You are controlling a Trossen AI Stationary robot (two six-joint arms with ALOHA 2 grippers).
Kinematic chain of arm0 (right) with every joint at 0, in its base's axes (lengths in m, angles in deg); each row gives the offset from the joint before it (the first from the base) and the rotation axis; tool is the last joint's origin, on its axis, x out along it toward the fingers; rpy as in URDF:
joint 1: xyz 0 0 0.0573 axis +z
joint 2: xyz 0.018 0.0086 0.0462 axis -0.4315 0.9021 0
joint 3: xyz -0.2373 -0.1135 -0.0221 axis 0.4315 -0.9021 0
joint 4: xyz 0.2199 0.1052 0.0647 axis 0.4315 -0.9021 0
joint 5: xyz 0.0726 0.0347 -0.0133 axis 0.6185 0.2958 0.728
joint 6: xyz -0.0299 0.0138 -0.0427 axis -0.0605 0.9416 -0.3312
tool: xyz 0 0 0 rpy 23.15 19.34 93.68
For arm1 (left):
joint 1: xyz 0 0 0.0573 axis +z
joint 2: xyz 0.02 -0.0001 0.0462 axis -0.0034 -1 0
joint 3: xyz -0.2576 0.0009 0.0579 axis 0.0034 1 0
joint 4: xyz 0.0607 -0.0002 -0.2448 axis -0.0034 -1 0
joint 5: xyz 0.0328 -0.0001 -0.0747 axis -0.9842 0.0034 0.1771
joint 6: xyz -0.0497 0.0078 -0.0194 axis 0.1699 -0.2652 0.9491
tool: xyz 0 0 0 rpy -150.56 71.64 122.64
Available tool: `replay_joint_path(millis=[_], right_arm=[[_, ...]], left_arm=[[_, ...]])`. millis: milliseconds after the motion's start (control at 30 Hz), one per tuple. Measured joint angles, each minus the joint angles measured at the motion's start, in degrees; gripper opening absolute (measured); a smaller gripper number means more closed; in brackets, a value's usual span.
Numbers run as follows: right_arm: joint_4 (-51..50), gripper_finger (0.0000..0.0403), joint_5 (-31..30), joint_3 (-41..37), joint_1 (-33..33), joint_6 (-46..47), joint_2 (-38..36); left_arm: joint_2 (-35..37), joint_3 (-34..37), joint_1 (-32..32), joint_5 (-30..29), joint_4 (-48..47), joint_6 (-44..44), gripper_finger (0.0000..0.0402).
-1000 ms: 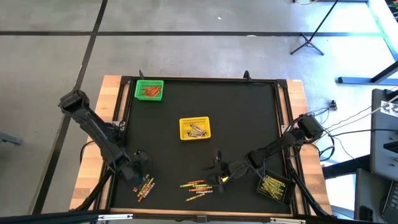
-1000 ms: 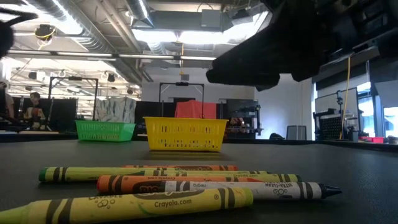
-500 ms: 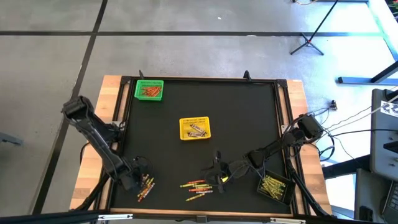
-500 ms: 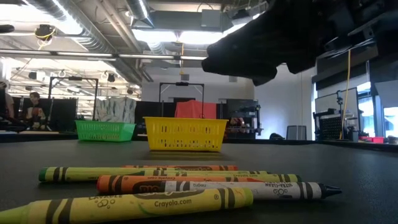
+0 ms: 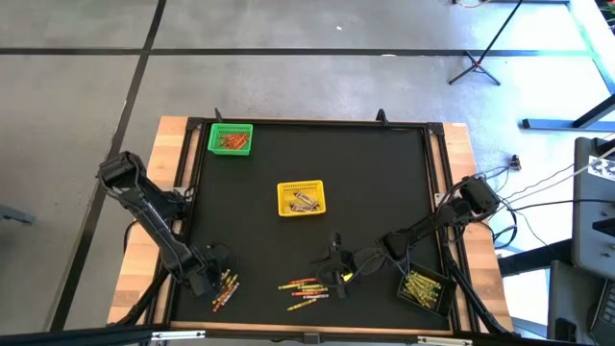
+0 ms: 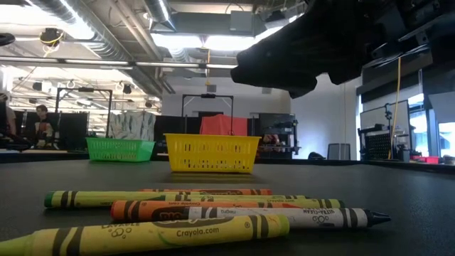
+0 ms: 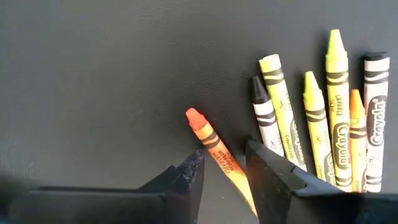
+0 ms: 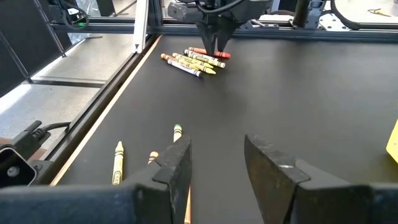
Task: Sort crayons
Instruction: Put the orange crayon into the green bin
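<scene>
The orange crayon (image 7: 214,152) lies flat on the black table (image 5: 384,192), set apart from the left-hand cluster of crayons (image 5: 225,286) near the table's front edge. In the left wrist view its pointed tip faces away from the gripper and its body runs back at a slant between the two fingers, so the long axis sits at an angle to the yellow, black and white crayons just beside it, which lie roughly parallel to one another.

The left gripper (image 7: 222,167) is down at the table with its jaws partly open, one to each side of the orange crayon; no firm grip is visible, and I cannot tell whether the pads touch it.

Judgement on the step in hand: this is the pick of that single orange crayon. To do it well, the jaws should close squarely across the wrapper, not along the slant, and clear of the neighbouring black crayon (image 7: 264,118), which lies close to one finger. A skewed pinch could roll the crayon or drag a neighbour with it.

The right gripper (image 8: 214,158) hovers over the table near the middle cluster (image 5: 306,288), jaws parted, holding nothing.

Green basket (image 5: 231,138), yellow basket (image 5: 301,198) and black basket (image 5: 423,288) each hold contents.
</scene>
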Motion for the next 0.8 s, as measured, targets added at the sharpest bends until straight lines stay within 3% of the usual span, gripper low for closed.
replay_joint_path(millis=[433, 633, 800], right_arm=[[0.0, 0.0145, 0.0, 0.0, 0.0, 0.0, 0.0], [0.0, 0.0145, -0.03, 0.0, 0.0, 0.0, 0.0], [0.16, 0.0145, -0.51, 0.0, 0.0, 0.03, 0.0]], left_arm=[[-0.01, 0.04, 0.0, 0.1, -0.06, -7.01, 0.0021], [1.64, 0.09, 0.43, 1.11, -2.53, -7.42, 0.0011], [6.2, -2.71, 1.79, -2.94, -9.61, -8.47, 0.0011]])
